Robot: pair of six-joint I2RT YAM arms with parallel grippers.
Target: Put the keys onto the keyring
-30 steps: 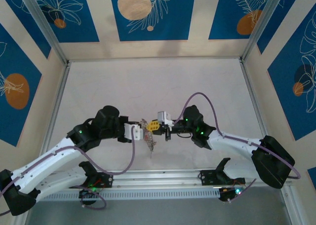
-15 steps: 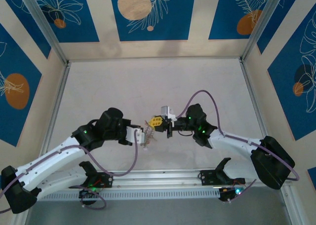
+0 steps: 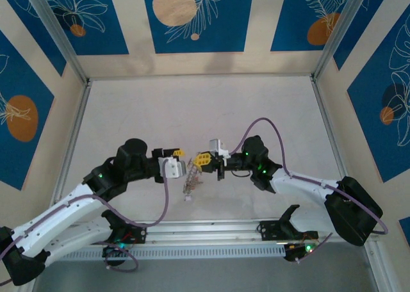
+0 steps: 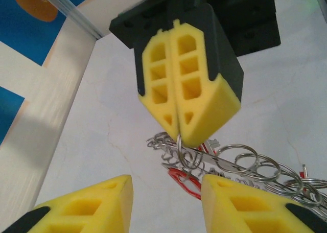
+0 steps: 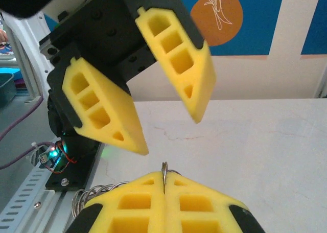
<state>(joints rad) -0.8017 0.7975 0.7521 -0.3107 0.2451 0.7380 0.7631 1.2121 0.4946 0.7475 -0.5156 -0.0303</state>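
Note:
The keyring [image 4: 240,161] is a tangle of silvery metal rings with red bits of keys [image 4: 186,179] caught in it. It hangs above the table [image 3: 192,113] from my right gripper [image 3: 204,159], whose yellow fingers are shut on one thin ring [image 5: 164,167]. From the left wrist, that shut right gripper [image 4: 178,132] points down at the bundle. My left gripper [image 3: 177,160] stands open just left of the bundle [image 3: 191,177], with nothing between its fingers [image 4: 82,207]. In the right wrist view the open left gripper [image 5: 169,135] hovers above my right gripper [image 5: 164,179].
A small pale piece [image 3: 187,199] hangs at the lower end of the bundle. Aluminium rails [image 3: 70,145] and blue-patterned walls close in the table. The arms' mounting rail [image 3: 211,231] runs along the near edge.
My left gripper has opened and risen a little, off the bundle. The rings now hang from the right gripper alone, which has barely moved.

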